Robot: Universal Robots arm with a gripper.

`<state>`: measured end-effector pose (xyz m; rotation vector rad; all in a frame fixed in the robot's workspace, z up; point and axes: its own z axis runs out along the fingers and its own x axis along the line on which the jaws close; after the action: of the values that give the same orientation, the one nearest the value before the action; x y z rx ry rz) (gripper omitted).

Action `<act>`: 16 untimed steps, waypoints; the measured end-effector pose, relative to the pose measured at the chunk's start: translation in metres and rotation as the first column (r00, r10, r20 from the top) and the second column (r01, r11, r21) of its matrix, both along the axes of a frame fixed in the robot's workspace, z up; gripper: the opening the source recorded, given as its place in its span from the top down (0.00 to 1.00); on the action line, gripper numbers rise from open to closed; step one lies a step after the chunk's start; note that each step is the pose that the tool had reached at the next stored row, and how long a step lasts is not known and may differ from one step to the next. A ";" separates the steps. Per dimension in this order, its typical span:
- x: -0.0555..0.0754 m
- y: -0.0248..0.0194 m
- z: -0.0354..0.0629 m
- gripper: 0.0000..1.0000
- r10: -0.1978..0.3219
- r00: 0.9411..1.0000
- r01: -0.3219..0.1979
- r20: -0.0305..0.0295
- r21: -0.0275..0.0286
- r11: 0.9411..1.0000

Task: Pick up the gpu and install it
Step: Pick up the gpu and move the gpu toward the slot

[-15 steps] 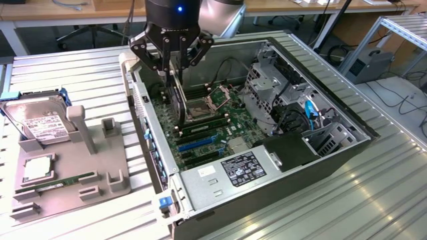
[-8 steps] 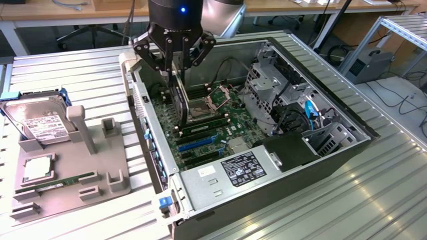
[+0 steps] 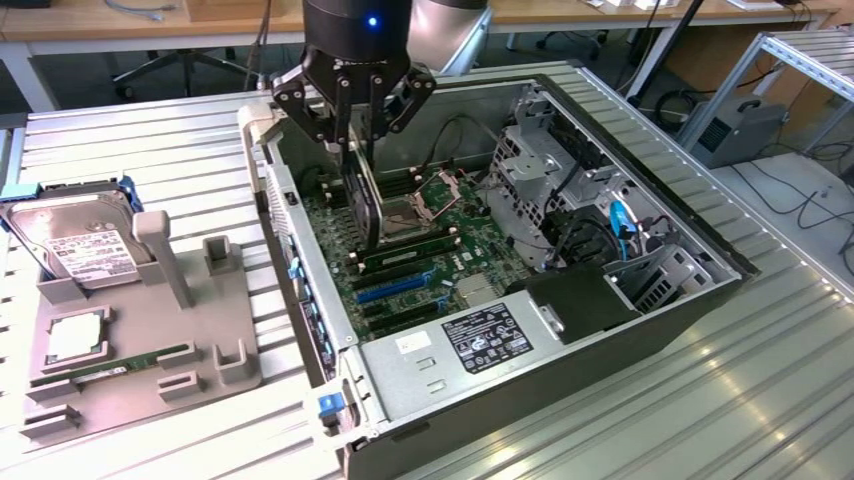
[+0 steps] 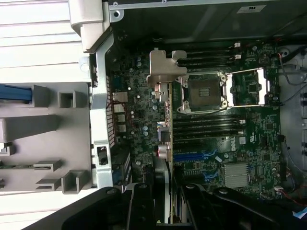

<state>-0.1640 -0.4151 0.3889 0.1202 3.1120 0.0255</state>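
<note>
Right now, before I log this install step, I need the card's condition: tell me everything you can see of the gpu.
The gpu is a thin, flat, dark card, seen edge-on, with a silvery metal bracket bent over at one end. It stands upright, pinched between the fingers of the gripper, inside the open computer case above the motherboard. Whether its lower edge touches the board cannot be told.
</note>
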 end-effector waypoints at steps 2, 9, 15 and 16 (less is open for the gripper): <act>0.001 0.0000 -0.0006 0.73 0.000 1.000 0.000 0.000 0.000 1.000; 0.005 0.0000 -0.0019 0.73 0.000 1.000 0.000 0.000 0.000 1.000; 0.008 0.0000 -0.0031 0.73 0.000 1.000 0.000 0.000 0.000 1.000; 0.008 0.0000 -0.0032 0.73 0.000 1.000 0.000 0.000 0.000 1.000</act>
<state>-0.1558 -0.4151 0.3857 0.1202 3.1120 0.0255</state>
